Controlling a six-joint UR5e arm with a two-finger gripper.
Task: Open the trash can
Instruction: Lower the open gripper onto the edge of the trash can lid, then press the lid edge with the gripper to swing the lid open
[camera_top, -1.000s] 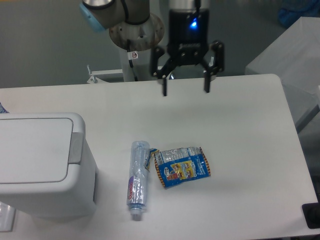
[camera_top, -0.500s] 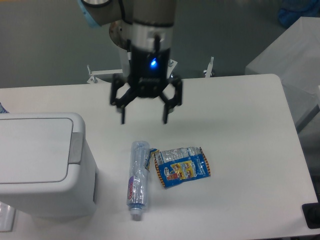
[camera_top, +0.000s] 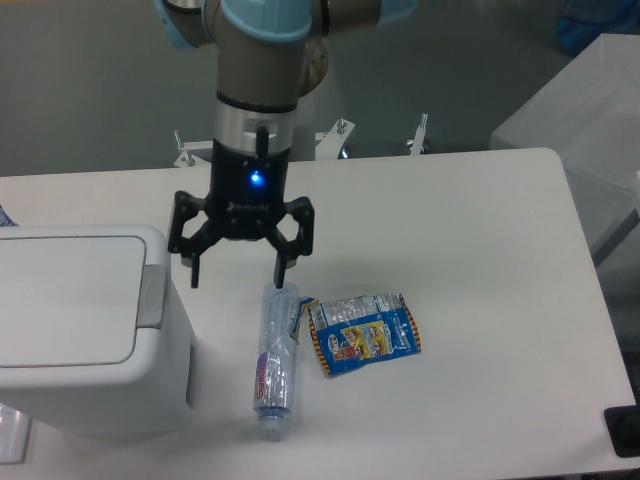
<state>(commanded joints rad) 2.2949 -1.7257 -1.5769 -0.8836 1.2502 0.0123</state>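
The trash can (camera_top: 85, 330) stands left of the bottle (camera_top: 274, 360), with the snack packet (camera_top: 362, 333) just right of it.

White table (camera_top: 480, 220) with rounded corners filled most of the view, lit evenly. Grey floor (camera_top: 90, 90) lay behind it. A pale grey surface (camera_top: 570, 110) (maybe another table, couldn't tell) sat at the upper right, with something blue (camera_top: 600, 25) at the top right corner. Metal brackets (camera_top: 420, 135) stood at the far edge.

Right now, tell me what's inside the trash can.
Cannot be seen: the trash can has its flat lid shut, covering the inside. Only the outer white walls and the grey hinge tab show.
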